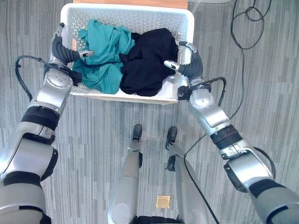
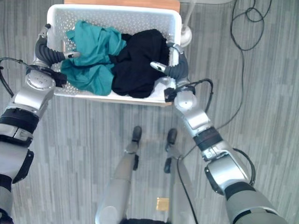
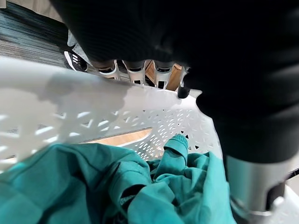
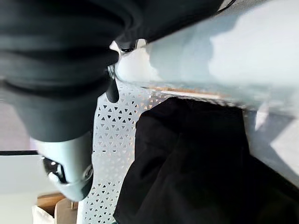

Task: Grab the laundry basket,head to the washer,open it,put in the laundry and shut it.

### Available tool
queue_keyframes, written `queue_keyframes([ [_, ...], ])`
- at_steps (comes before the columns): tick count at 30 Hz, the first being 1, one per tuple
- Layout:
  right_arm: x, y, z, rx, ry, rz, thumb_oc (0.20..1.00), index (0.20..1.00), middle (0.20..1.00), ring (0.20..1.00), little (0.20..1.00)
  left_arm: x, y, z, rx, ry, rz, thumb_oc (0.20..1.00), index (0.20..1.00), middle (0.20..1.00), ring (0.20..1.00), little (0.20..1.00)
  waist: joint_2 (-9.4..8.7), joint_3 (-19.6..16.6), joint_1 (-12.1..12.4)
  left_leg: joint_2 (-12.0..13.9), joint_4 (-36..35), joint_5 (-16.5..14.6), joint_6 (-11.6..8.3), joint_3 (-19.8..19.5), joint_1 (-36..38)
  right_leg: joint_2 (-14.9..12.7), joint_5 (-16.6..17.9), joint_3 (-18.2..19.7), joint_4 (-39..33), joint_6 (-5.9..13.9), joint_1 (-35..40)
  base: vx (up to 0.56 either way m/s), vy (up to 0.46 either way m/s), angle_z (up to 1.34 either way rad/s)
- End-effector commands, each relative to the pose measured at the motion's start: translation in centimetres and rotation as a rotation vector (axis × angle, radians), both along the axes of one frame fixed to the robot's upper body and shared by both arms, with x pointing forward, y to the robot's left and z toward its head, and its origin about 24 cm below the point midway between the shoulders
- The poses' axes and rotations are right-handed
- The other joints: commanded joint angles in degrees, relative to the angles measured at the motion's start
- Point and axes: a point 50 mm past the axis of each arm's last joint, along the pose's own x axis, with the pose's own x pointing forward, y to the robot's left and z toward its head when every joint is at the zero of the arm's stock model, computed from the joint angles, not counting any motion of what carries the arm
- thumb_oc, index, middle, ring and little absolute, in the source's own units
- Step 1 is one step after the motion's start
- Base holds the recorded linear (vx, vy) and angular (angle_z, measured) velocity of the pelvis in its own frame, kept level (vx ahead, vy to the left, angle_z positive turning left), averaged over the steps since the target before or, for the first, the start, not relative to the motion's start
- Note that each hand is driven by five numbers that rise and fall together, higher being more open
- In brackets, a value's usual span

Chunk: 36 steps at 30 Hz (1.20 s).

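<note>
A white perforated laundry basket stands in front of me, my hands at its two short sides. Inside lie a teal garment on the left and a black garment on the right. My left hand is spread open at the left rim, fingers outside and thumb over the teal cloth. My right hand is spread open at the right rim the same way, its thumb resting on the black garment. In the left wrist view my fingers curl over the basket wall above the teal garment.
Grey striped carpet lies all around. A wooden edge sits just beyond the basket. A black cable loops on the floor at the far right. A small gold square lies on the floor. A person's shoe stands past the basket.
</note>
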Motion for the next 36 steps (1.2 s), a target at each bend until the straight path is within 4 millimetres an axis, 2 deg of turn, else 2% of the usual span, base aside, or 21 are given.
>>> queue_keyframes([
  [1,-1.3,0.8,3.3,-0.051,-0.17,0.05,1.0,1.0,1.0,1.0,1.0,0.8,-2.2,-2.5,0.003,0.09,-0.086,1.0,1.0,1.0,1.0,1.0,0.76,-0.06,-1.08,0.77,6.24,-6.38,3.8,5.09,-2.55,-5.52,0.12,-0.55,-3.29,6.21,3.04,0.01,0.065,-0.19],
  [2,-1.5,0.8,5.0,-0.081,-0.238,0.031,1.0,1.0,1.0,1.0,1.0,0.7,-1.8,-2.6,-0.002,0.091,-0.08,1.0,1.0,1.0,1.0,1.0,0.74,-0.06,-0.93,0.89,6.75,-6.61,3.95,5.52,-2.75,-5.64,0.28,-0.47,-3.31,6.26,2.85,0.0,0.029,-0.2],
  [3,-1.5,0.9,5.0,-0.081,-0.239,0.031,1.0,1.0,1.0,1.0,1.0,0.7,-1.8,-2.5,-0.002,0.091,-0.08,1.0,1.0,1.0,1.0,1.0,0.74,-0.06,-0.91,0.92,6.81,-6.65,3.96,5.56,-2.79,-5.61,0.28,-0.43,-3.3,6.26,2.8,0.01,0.043,-0.17],
  [6,-2.7,0.9,8.1,-0.11,-0.384,0.008,1.0,1.0,1.0,1.0,1.0,0.5,-1.1,-2.6,0.002,0.092,-0.061,1.0,1.0,1.0,1.0,1.0,0.65,-0.07,-0.92,0.9,7.51,-7.17,4.16,5.99,-2.7,-5.68,0.45,-0.04,-3.36,6.3,2.78,0.01,0.037,-0.14],
  [9,-3.2,0.7,9.0,-0.108,-0.432,-0.008,1.0,1.0,1.0,1.0,1.0,0.4,-0.8,-2.6,0.003,0.093,-0.051,1.0,1.0,1.0,1.0,1.0,0.69,-0.12,-1.04,0.85,7.81,-7.52,4.24,6.1,-2.6,-5.75,0.45,0.13,-3.16,6.26,2.62,0.01,0.017,-0.06],
  [14,-3.3,0.2,8.5,-0.109,-0.427,-0.015,1.0,1.0,1.0,1.0,1.0,0.3,-0.4,-3.1,0.006,0.105,-0.037,1.0,1.0,1.0,1.0,1.0,0.55,-0.79,-1.41,0.6,8.42,-8.15,4.43,6.23,-2.69,-5.74,0.51,0.44,-3.11,6.19,2.39,0.0,0.0,0.0],
  [22,-3.0,-1.1,6.3,-0.091,-0.364,-0.039,1.0,1.0,1.0,1.0,1.0,0.3,-0.5,-2.9,-0.001,0.091,-0.037,1.0,1.0,1.0,1.0,1.0,1.02,-0.95,-1.61,0.53,8.71,-8.33,4.54,6.16,-3.34,-5.89,0.46,0.46,-2.86,6.22,1.64,0.0,0.0,0.0],
  [24,-3.0,-1.8,5.7,-0.03,-0.355,-0.071,1.0,1.0,1.0,1.0,1.0,0.2,-0.5,-3.1,-0.008,0.09,-0.034,1.0,1.0,1.0,1.0,1.0,1.56,-0.88,-1.77,0.36,8.67,-8.33,4.56,6.1,-3.5,-5.99,0.46,0.55,-2.74,6.18,1.29,0.0,0.0,0.0],
  [33,-3.0,-3.9,5.8,0.045,-0.392,-0.281,1.0,1.0,1.0,1.0,1.0,0.4,-1.6,-4.2,-0.032,0.101,-0.057,1.0,1.0,1.0,1.0,1.0,3.8,-1.37,-1.51,-0.35,8.07,-8.31,4.78,6.18,-3.88,-6.18,0.41,1.02,-2.82,6.33,0.43,0.0,0.005,-0.02],
  [36,-2.9,-3.7,5.6,0.08,-0.377,-0.278,1.0,1.0,1.0,1.0,1.0,0.4,-1.8,-4.5,-0.041,0.106,-0.063,1.0,1.0,1.0,1.0,1.0,4.05,-1.54,-1.46,-0.45,8.1,-8.28,4.86,6.22,-4.14,-6.3,0.56,1.25,-2.96,6.36,0.3,0.0,0.0,0.0],
])
